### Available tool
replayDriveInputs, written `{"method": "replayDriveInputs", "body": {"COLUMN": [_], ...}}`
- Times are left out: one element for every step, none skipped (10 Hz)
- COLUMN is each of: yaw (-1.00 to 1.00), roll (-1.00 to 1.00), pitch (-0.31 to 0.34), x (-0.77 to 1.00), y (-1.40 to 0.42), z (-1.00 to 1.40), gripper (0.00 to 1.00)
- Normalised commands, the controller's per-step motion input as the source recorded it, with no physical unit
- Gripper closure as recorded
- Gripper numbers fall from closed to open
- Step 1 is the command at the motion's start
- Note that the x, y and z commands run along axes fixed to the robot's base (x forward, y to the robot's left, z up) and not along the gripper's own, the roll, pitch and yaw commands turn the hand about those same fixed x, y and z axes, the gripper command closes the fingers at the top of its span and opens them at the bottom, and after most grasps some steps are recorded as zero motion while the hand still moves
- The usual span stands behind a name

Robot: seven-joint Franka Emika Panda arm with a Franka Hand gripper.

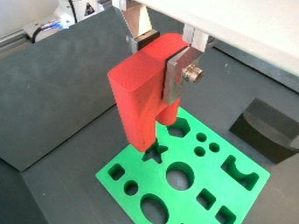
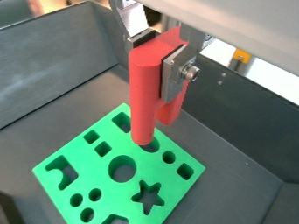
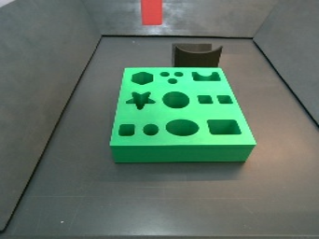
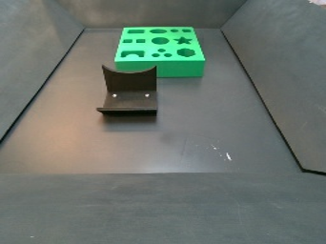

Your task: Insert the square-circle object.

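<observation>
**Lining up the red piece over its holes**

The fingers are closed on the square-circle object, which hangs below them, well above the green block. I would lower it slowly and keep it upright, so both legs meet their matching holes. The piece is smooth red plastic; the block is flat, with many cut shapes. A dark fixture stands apart on the surface.

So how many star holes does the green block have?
1. The star hole sits near one edge of the green block; the pincer, above the block, holds the red square-circle object.
</observation>
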Motion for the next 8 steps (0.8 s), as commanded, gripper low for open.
{"method": "replayDriveInputs", "body": {"yaw": [-0.77,-0.76,-0.75,-0.79,-0.8,-0.79,-0.79,-0.89], "roll": [0.0,0.0,0.0,0.0,0.0,0.0,0.0,0.0], "pitch": [0.0,0.0,0.0,0.0,0.0,0.0,0.0,-0.011], "x": [0.0,0.0,0.0,0.0,0.0,0.0,0.0,0.0], "y": [-0.45,-0.46,-0.45,-0.43,-0.42,-0.45,-0.43,-0.25], "z": [-0.29,-0.28,-0.29,-0.29,-0.3,-0.3,-0.33,-0.35], "gripper": [1.0,1.0,1.0,1.0,1.0,1.0,1.0,1.0]}}
